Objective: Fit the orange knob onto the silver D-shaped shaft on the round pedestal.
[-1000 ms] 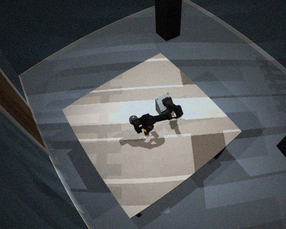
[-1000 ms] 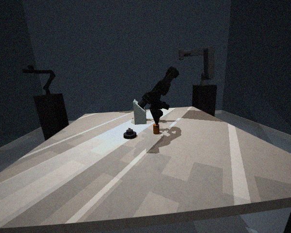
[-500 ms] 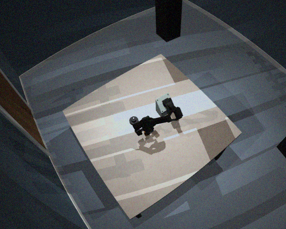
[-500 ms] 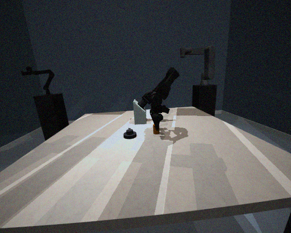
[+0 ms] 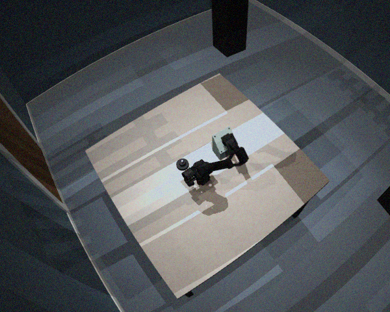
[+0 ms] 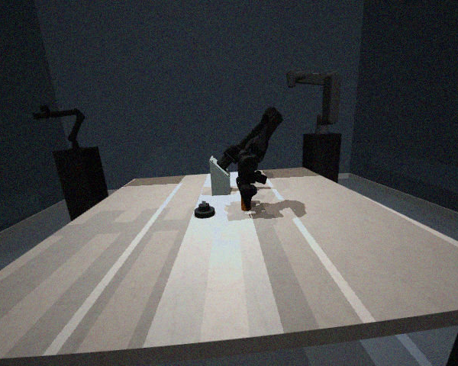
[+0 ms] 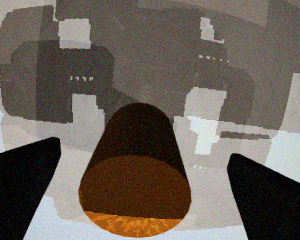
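Directly beneath the end effector (image 5: 199, 179) (image 6: 246, 201) (image 7: 145, 152): one orange knob (image 6: 243, 205) (image 7: 135, 192), cylindrical, on the bench (image 5: 255, 211) (image 6: 359, 260). Wrist view shows it between the fingers, a gap on either side; its round top face is mostly in shade, with a bright orange strip along the lower edge. Hole and its flat side: not visible.

End effector: one, black, pointing down, fingers wide apart, gripping nothing.

Near the end effector, to its left in the exterior view: one round pedestal (image 5: 182, 164) (image 6: 204, 211), dark, stepped, standing apart from the knob. Shaft (image 5: 182, 161) (image 6: 203, 203): short, upright, greyish, exposed at the pedestal's centre; flat side too small to tell.

Behind the end effector, same view: one pale green housing (image 5: 218, 150) (image 6: 220, 183), sloping face, small dark dots near its corners; the black arm (image 5: 220, 164) (image 6: 256, 137) rises from that slope and bends down to the end effector.

Well apart, beyond the end effector: two further arms on dark stands, one darker (image 6: 75, 123) at picture left, one greyer (image 6: 330, 98) at picture right.

Around the end effector: bands of light and shadow across the bench.
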Motion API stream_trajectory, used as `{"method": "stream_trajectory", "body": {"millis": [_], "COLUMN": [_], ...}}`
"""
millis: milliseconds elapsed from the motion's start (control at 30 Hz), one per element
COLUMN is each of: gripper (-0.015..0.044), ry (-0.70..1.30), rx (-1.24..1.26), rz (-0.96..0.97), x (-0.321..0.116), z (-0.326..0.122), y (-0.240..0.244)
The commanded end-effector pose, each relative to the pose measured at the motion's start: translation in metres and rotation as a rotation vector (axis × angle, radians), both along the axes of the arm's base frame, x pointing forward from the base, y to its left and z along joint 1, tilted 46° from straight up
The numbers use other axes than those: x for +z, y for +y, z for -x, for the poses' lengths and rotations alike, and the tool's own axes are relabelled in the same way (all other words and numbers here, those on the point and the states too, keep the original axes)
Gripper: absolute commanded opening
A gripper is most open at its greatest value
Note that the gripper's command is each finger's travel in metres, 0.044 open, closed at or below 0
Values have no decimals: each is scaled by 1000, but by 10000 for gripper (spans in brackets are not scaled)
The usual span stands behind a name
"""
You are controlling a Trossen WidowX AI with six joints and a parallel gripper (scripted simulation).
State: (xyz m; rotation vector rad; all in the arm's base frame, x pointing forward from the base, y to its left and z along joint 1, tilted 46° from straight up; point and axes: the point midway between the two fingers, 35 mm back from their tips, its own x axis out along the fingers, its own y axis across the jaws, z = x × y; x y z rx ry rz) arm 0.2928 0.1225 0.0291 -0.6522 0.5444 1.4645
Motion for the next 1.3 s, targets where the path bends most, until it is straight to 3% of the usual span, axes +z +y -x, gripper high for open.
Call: {"method": "stream_trajectory", "body": {"millis": [0,233,567,767,933,1267], "gripper": [440,440,177,138,6,0], "ry": [10,10,10,10,8,8], "rx": [-1,-1,-1,-1,-2,-2], "rz": [0,-2,-2,-2,4,15], "x": [-6,-12,-12,-12,-8,10], "z": [3,3,3,3,1,-4], "y": [6,12,12,12,6,-17]}}
